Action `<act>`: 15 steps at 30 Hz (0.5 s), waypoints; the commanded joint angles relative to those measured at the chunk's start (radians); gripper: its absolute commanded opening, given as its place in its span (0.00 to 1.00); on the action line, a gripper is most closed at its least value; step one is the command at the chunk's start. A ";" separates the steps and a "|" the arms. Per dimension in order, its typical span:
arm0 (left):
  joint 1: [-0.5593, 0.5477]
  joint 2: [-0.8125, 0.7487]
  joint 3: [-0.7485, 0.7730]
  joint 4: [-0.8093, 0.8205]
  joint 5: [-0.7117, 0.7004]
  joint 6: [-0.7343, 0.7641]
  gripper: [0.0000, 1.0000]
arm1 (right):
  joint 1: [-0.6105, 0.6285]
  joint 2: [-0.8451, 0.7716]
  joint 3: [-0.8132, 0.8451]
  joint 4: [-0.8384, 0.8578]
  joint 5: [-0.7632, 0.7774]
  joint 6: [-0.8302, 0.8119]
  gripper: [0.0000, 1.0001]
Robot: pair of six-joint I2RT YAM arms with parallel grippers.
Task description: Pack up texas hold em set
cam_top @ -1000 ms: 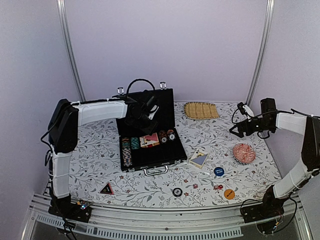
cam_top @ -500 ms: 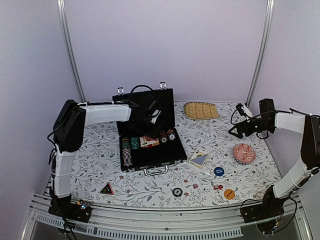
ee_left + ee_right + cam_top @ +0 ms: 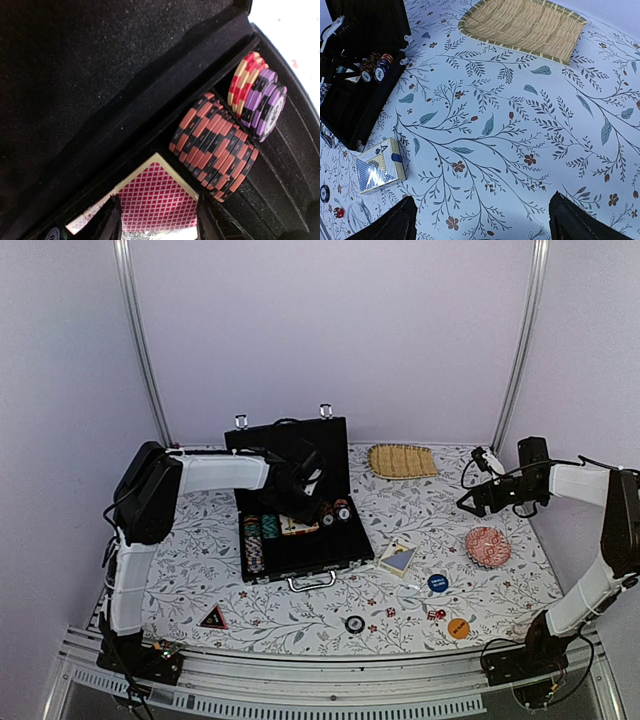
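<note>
The black briefcase (image 3: 300, 552) lies open at centre left, lid (image 3: 285, 440) upright. Chip rows (image 3: 254, 538) fill its left slots. Orange-black chips (image 3: 212, 147) and purple chips (image 3: 267, 110) stand at the tray's back. My left gripper (image 3: 298, 504) reaches into the tray and is half open over the red card deck (image 3: 157, 195), a finger on each side. A blue card deck (image 3: 398, 558) lies right of the case. Red dice (image 3: 437, 615), a blue disc (image 3: 437, 583), an orange disc (image 3: 458, 628) and a black disc (image 3: 354, 623) lie near the front. My right gripper (image 3: 474, 502) hovers open at the far right.
A woven straw mat (image 3: 402, 460) lies at the back right. A red patterned dish (image 3: 488, 546) sits under the right arm. A black triangular marker (image 3: 213, 618) lies at the front left. In the right wrist view the blue deck (image 3: 380, 165) lies beside the case corner (image 3: 360, 100).
My left gripper has dropped from in front of the lid down into the tray, and its jaws have narrowed slightly over the red card deck. The right arm has barely moved.
</note>
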 commanded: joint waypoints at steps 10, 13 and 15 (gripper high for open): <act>-0.027 -0.116 -0.056 0.005 -0.140 -0.005 0.50 | 0.012 0.023 0.033 -0.021 -0.010 -0.014 0.92; -0.022 -0.150 -0.120 0.057 -0.105 -0.003 0.47 | 0.019 0.019 0.032 -0.024 -0.018 -0.018 0.92; -0.016 -0.141 -0.132 0.047 -0.085 -0.012 0.40 | 0.025 0.015 0.033 -0.025 -0.023 -0.019 0.92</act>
